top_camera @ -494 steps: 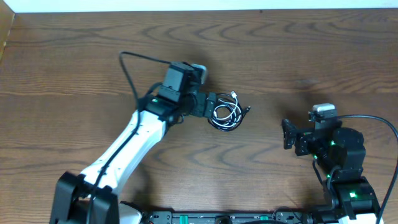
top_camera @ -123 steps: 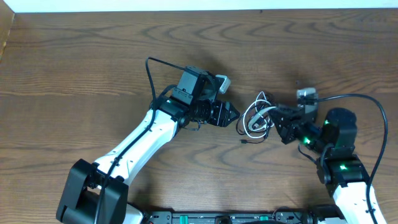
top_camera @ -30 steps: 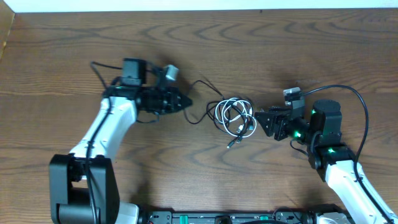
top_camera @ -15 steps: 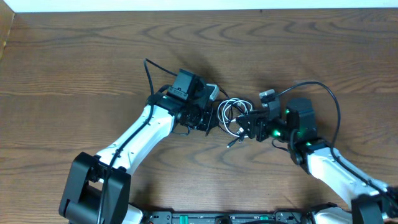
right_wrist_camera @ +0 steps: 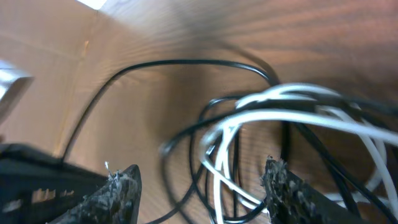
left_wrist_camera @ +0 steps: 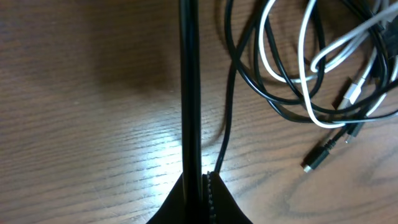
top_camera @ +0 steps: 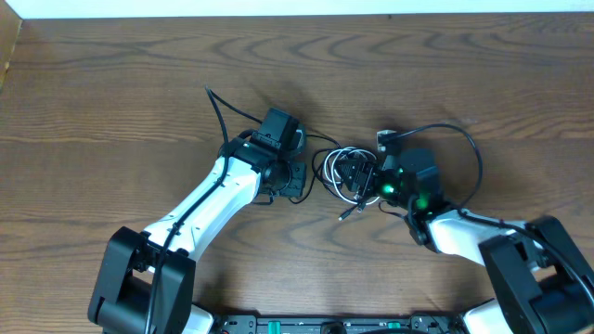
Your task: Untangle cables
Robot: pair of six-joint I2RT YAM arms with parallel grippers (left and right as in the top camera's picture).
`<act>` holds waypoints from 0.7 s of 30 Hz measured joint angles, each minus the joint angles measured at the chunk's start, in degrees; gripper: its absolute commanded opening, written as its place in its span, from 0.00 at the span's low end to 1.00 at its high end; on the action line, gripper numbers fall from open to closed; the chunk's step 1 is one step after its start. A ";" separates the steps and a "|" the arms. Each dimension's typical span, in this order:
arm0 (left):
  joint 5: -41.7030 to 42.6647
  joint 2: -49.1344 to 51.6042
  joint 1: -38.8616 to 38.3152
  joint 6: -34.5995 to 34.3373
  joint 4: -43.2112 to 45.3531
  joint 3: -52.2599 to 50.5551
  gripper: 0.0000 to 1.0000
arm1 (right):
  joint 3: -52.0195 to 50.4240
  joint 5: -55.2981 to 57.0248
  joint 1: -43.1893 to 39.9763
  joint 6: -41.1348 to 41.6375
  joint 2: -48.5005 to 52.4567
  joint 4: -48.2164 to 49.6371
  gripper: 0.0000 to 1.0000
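Note:
The cables lie as one tangle (top_camera: 345,174) of white and black loops at mid-table. My left gripper (top_camera: 299,176) sits just left of it, shut; in the left wrist view a thin black cable (left_wrist_camera: 225,118) runs into the closed gripper (left_wrist_camera: 202,179). The white cable (left_wrist_camera: 262,46) loops through black strands at upper right, with a black plug (left_wrist_camera: 317,158) and a silver plug (left_wrist_camera: 352,90) lying loose. My right gripper (top_camera: 364,179) reaches over the tangle's right side. It stands open (right_wrist_camera: 202,186), white loops (right_wrist_camera: 298,115) and black strands (right_wrist_camera: 174,62) between its fingers.
The table is dark wood (top_camera: 111,102). The left arm's thick black wire (top_camera: 218,107) arches behind its wrist, and the right arm's wire (top_camera: 464,139) loops above its wrist. A thick black line (left_wrist_camera: 189,81) runs straight up from the left jaws.
The left gripper, which had pulled the black cable out to the left, has come back right beside the tangle. The right gripper has moved left onto the tangle.

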 measured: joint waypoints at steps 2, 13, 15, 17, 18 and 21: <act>-0.44 0.00 0.00 -0.42 0.00 0.00 0.07 | -0.04 1.86 0.76 1.84 2.19 2.25 0.56; -1.42 0.00 0.00 -1.05 -1.57 0.00 0.07 | 0.17 3.04 1.92 5.55 10.21 20.85 0.01; -1.62 0.00 0.00 -1.05 -1.57 0.00 0.07 | 0.17 0.96 1.90 5.40 10.21 20.96 0.01; -2.73 0.00 0.00 -1.05 -1.60 0.00 0.07 | 0.17 -2.45 1.73 4.26 10.21 21.03 0.01; -3.15 0.00 0.00 -1.05 -1.62 0.00 0.07 | 0.17 -4.55 1.36 3.50 10.21 21.03 0.01; -5.46 0.00 0.28 -1.05 -1.64 0.00 0.07 | 0.17 -9.86 -0.94 2.34 10.21 21.16 0.01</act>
